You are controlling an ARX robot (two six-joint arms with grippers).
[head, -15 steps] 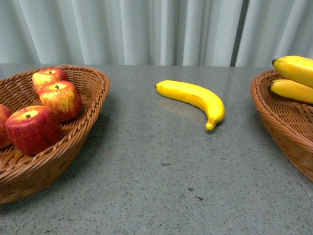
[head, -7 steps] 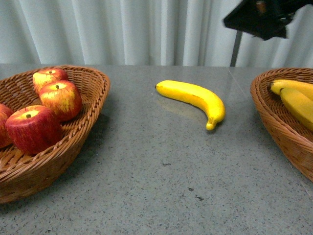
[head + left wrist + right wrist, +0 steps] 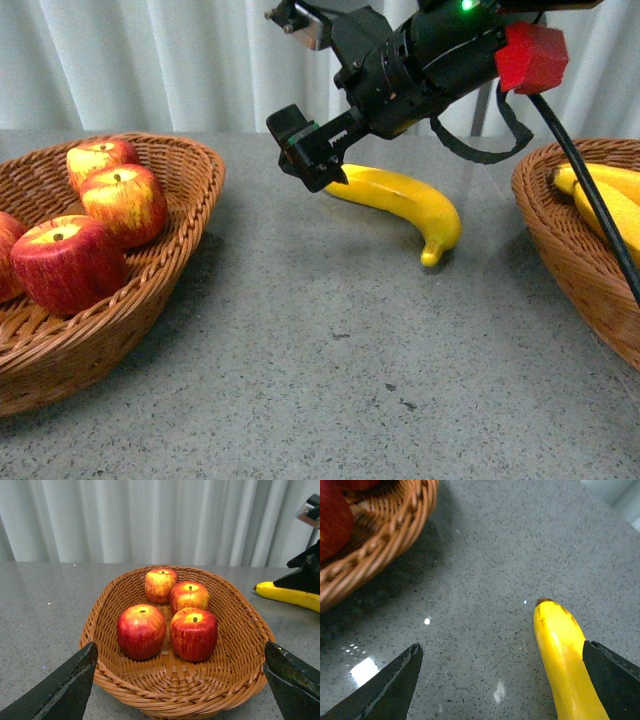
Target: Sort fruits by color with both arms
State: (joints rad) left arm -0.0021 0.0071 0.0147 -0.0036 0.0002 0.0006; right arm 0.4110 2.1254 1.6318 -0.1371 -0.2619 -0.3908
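A yellow banana [image 3: 405, 205] lies alone on the grey table [image 3: 330, 380] between two wicker baskets. My right gripper [image 3: 305, 95] is open and hangs over the banana's blunt far end. In the right wrist view the banana [image 3: 565, 665] lies just inside one finger [image 3: 615, 680], the other finger [image 3: 385, 690] far off. Several red apples [image 3: 122, 203] sit in the left basket [image 3: 160, 260]. Two bananas [image 3: 610, 205] lie in the right basket [image 3: 575, 250]. My left gripper [image 3: 180, 685] is open and empty in front of the apple basket [image 3: 175, 690], whose apples [image 3: 194, 632] show in the left wrist view.
White curtains [image 3: 200, 60] close off the back of the table. A black cable [image 3: 585, 185] from my right arm runs down across the right basket. The right gripper and banana tip show at the edge of the left wrist view [image 3: 285, 591].
My right arm has swung in from the upper right and across to the lone banana's far end. A second ago it was out of view. The bananas in the right basket have settled lower.
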